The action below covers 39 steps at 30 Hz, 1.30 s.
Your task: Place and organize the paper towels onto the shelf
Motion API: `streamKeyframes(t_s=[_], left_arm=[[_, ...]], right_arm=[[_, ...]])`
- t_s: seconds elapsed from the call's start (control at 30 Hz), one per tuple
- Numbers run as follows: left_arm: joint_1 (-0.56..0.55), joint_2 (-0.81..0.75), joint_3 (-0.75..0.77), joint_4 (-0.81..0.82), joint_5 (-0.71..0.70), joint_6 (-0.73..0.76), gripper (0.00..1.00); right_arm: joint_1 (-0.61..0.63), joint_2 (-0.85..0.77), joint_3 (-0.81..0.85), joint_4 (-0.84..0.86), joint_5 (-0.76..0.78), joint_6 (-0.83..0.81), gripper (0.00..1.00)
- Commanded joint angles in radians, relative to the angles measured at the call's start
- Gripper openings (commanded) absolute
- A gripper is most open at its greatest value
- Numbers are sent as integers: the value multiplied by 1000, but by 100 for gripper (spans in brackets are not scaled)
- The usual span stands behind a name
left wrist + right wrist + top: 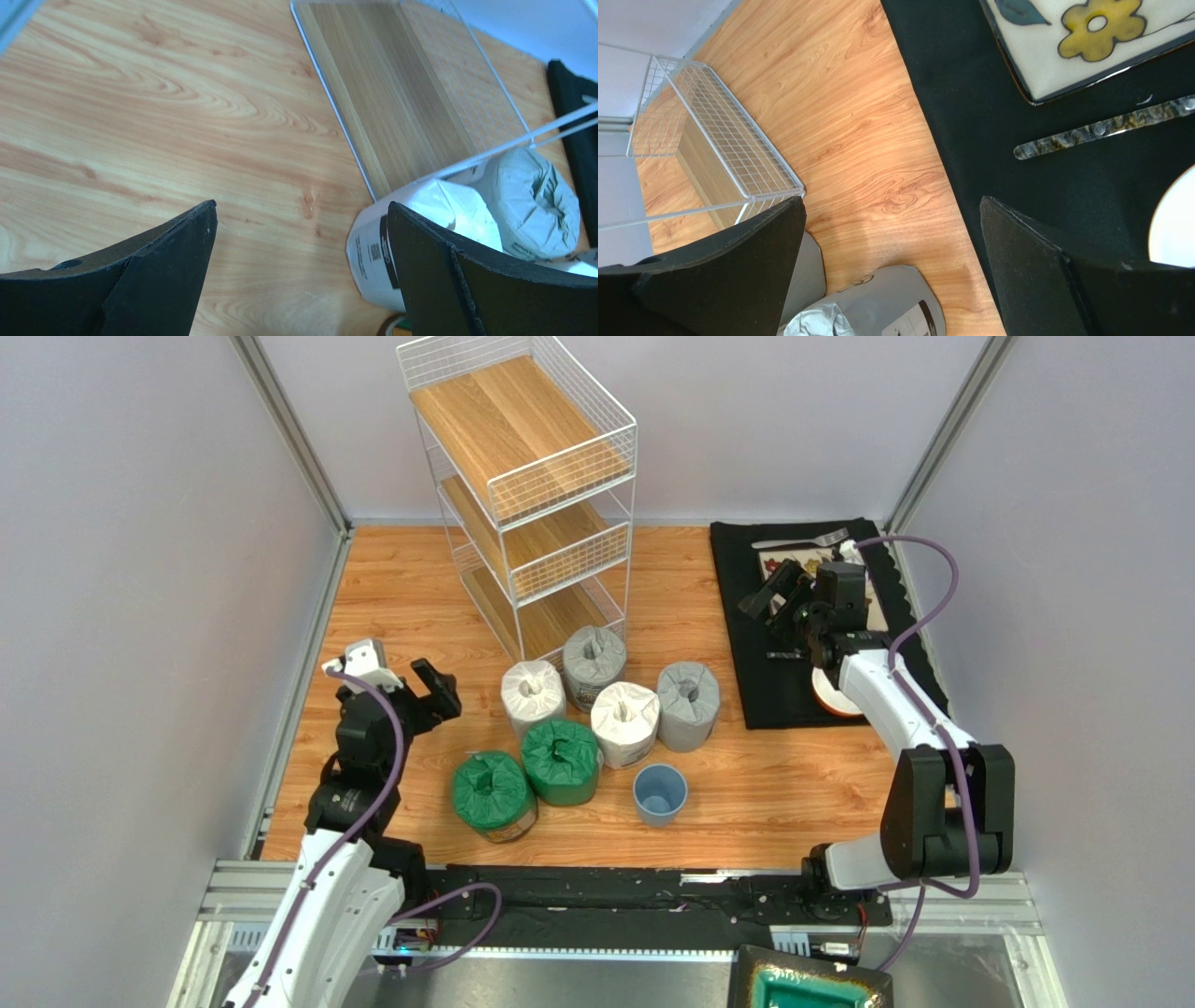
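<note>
The left arm (326,903) and right arm (898,703) have white shells on the long links and black joints. A purple cable (909,539) runs along each. The left gripper (302,206) and right gripper (892,203) bear broad matte-black wedge fingers (161,280). A white block (366,661) tops the left wrist.

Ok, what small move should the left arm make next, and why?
Probably swing the left gripper rightward to the nearest white roll. Its jaws stand open and empty over the bare table, that roll stands just to their right, and the shelf holds no rolls yet.
</note>
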Motion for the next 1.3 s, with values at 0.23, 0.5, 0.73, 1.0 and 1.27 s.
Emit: streamKeyframes(t_s=[0.23, 0.5, 0.73, 1.0, 1.27], left_arm=[[-2, 94, 106, -404, 159, -66, 92], [-2, -39, 146, -497, 185, -86, 90], [-2, -82, 192, -577, 346, -118, 90], [-2, -162, 192, -758, 449, -135, 89], [-2, -173, 238, -876, 478, -77, 88]], right_arm=[[1, -89, 15, -54, -73, -16, 99], [10, -109, -68, -28, -83, -56, 99], [20, -95, -72, -31, -99, -55, 98], [23, -111, -66, -47, -76, -70, 98], [23, -63, -71, -27, -88, -53, 98]])
